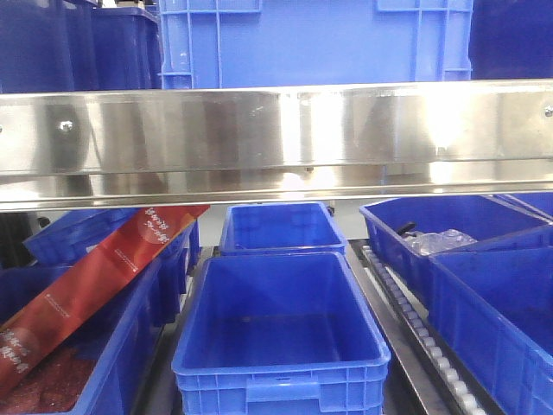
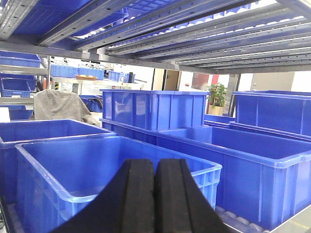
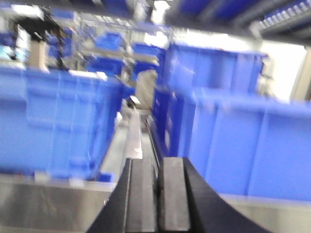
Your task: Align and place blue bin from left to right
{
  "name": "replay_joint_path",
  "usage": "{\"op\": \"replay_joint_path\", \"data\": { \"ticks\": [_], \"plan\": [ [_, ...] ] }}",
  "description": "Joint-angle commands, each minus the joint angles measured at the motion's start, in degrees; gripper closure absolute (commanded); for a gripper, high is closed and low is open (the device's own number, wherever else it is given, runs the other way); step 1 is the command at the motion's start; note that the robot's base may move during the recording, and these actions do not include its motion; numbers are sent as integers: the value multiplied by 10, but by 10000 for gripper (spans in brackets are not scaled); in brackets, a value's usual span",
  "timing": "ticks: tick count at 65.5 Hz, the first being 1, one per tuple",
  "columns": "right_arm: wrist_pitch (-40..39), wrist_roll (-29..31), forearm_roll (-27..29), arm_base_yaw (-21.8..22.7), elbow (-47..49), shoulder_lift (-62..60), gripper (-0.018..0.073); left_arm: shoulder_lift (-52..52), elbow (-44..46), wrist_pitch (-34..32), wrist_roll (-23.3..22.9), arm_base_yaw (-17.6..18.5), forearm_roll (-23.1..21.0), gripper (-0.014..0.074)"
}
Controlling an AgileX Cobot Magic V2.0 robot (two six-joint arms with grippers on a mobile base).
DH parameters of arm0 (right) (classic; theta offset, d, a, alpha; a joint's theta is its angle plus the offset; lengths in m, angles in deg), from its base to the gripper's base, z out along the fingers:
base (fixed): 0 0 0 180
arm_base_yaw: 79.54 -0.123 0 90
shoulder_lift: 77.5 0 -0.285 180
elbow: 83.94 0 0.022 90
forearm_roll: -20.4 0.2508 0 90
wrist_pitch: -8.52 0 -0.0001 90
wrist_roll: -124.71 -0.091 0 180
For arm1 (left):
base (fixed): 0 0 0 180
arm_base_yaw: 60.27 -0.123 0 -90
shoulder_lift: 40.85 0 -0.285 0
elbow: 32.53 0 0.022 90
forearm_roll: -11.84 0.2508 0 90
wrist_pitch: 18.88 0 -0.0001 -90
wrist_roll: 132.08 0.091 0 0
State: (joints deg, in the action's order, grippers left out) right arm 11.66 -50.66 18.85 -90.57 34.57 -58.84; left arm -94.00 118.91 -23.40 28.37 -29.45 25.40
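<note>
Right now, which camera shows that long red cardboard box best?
The exterior front-facing view. There the long red cardboard box leans diagonally across the dark blue plastic tubs at lower left, white print visible on its face. The left wrist view shows mostly blue tubs and shelving; the right wrist view is too blurred to make it out.

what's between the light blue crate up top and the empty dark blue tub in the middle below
In the exterior front-facing view, a shiny steel shelf rail runs across between the blue bin above and the empty tub below; another smaller tub sits behind it.
</note>
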Motion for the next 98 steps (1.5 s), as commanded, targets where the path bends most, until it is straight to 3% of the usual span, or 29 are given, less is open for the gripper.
{"op": "replay_joint_path", "data": {
  "ticks": [1, 21, 98],
  "plan": [
    [3, 5, 4, 6, -30, -36, 638, 3, 0, -9, 1, 2, 2, 707],
    [-6, 5, 24, 6, -157, -109, 638, 3, 0, -8, 1, 2, 2, 707],
    [-6, 3, 38, 6, -157, -109, 638, 3, 0, -9, 1, 2, 2, 707]
  ]
}}
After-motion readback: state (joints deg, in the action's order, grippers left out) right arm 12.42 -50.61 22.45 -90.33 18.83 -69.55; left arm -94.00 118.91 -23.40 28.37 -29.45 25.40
